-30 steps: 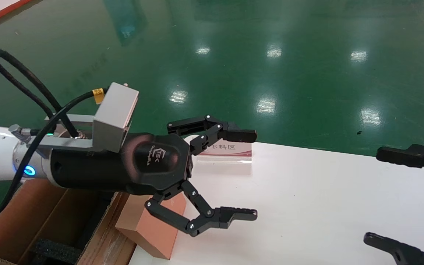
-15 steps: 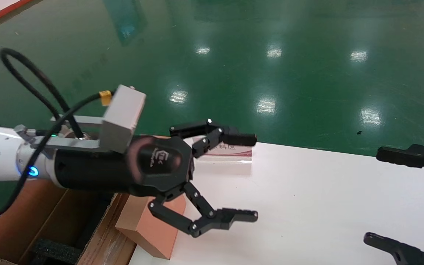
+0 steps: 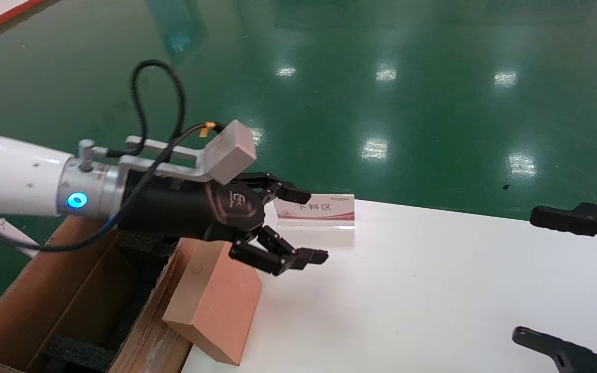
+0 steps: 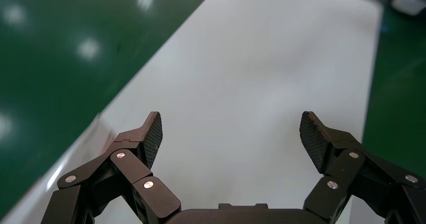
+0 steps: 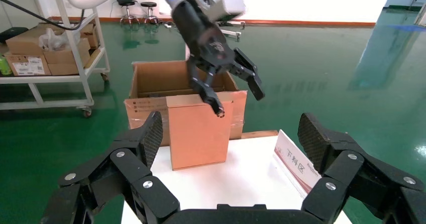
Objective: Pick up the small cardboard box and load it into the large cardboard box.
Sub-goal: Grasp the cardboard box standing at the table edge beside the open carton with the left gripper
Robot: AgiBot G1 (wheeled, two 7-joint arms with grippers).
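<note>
The small cardboard box [image 3: 215,300] stands on edge at the left end of the white table [image 3: 433,290] and leans on the flap of the large cardboard box [image 3: 34,305]. My left gripper [image 3: 306,225] is open and empty, just above the small box's far top corner. In the right wrist view, one fingertip of the left gripper [image 5: 238,101] overlaps the small box [image 5: 196,131] near its recycling symbol, in front of the large carton [image 5: 150,81]. The left wrist view shows its own open gripper [image 4: 230,128] over the table [image 4: 251,58], with the sign card at left. My right gripper [image 3: 529,274] is open at the right edge; it also shows in its own wrist view [image 5: 230,128].
A white-and-red sign card [image 3: 319,210] stands at the table's far edge, just beyond the left gripper; it also shows in the right wrist view [image 5: 296,163]. Black foam [image 3: 78,352] lies inside the carton. A cart with boxes [image 5: 45,48] stands on the green floor.
My left arm has swung away from the head camera and turned, so its open gripper now sits farther back over the small box's top. The small box and the right arm have not moved.
</note>
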